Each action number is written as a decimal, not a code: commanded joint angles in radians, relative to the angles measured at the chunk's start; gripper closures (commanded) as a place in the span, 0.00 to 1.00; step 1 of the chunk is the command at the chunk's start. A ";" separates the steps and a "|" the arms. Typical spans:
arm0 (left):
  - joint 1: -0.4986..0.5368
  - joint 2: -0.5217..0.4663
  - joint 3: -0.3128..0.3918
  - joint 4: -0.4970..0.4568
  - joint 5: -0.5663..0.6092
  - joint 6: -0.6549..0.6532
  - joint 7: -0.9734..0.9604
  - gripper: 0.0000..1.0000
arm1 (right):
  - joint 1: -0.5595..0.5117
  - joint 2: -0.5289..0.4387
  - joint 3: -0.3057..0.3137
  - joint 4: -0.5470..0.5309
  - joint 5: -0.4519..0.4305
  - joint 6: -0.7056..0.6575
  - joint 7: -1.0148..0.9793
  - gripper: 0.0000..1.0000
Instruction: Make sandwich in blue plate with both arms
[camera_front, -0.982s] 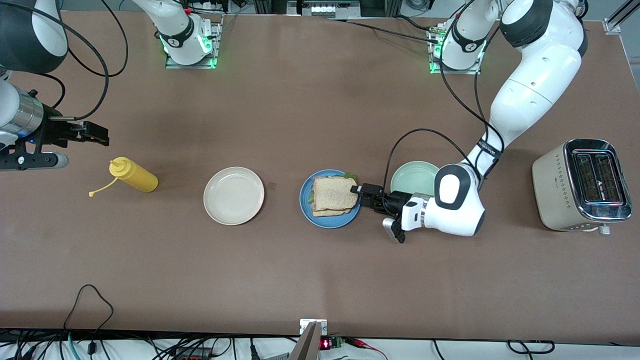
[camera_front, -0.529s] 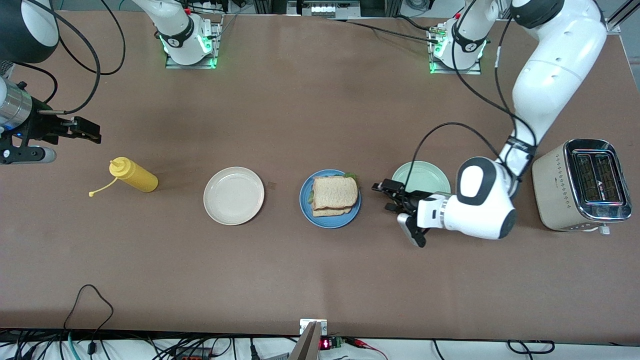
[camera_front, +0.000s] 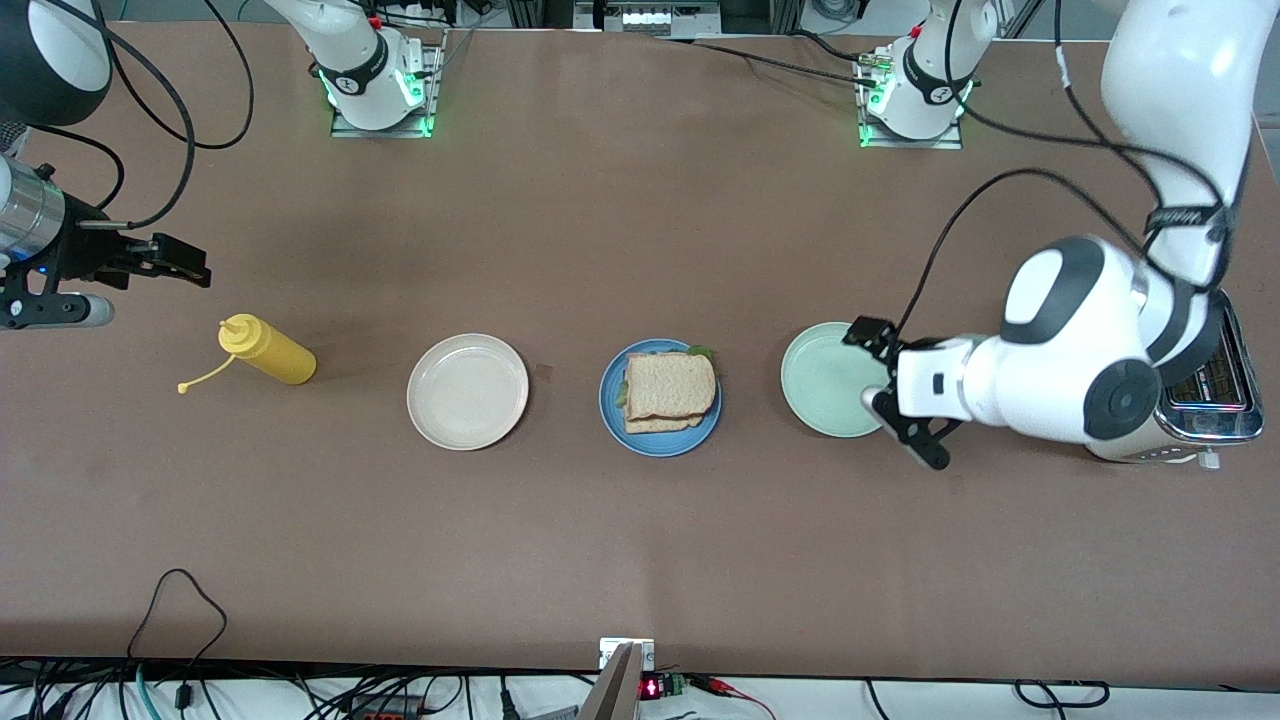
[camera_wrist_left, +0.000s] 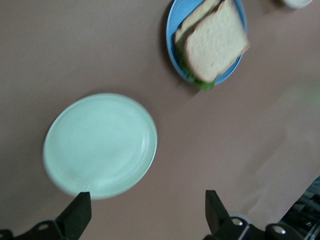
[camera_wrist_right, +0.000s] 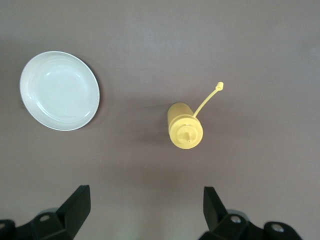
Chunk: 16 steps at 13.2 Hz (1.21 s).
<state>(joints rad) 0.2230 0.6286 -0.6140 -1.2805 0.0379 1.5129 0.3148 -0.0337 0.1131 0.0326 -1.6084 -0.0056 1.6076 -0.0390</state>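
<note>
Left gripper (camera_front: 885, 390) empty, fingers apart, over mint plate (camera_front: 830, 378). Right gripper (camera_front: 175, 262) likewise, above table's right-arm end near bottle (camera_front: 267, 350). Sandwich (camera_front: 670, 390) sits on blue plate (camera_front: 660, 397), mid-table. Risk: top slice looks skewed and could slide if nudged.

The left gripper (camera_front: 885, 385) has pulled back from the sandwich (camera_front: 670, 390) to the mint-green plate (camera_front: 825, 385)

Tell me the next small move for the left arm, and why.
Probably just lift the left hand clear toward its base and park it. The sandwich already sits assembled on the blue plate, top slice on, and that hand is open and empty over the mint-green plate. The right hand waits open near the mustard bottle.
</note>
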 joint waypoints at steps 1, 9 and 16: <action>-0.013 -0.168 0.060 -0.042 0.108 -0.045 -0.011 0.00 | -0.002 -0.016 -0.006 -0.018 0.024 0.006 0.013 0.00; -0.315 -0.613 0.577 -0.342 -0.066 0.038 -0.301 0.00 | -0.006 -0.016 -0.006 -0.019 0.024 0.000 0.011 0.00; -0.303 -0.615 0.577 -0.344 -0.043 0.073 -0.296 0.00 | -0.012 -0.016 -0.006 -0.024 0.024 -0.003 0.011 0.00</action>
<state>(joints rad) -0.0707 -0.0027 -0.0461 -1.6501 -0.0121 1.5843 0.0258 -0.0378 0.1130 0.0245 -1.6128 0.0025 1.6063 -0.0384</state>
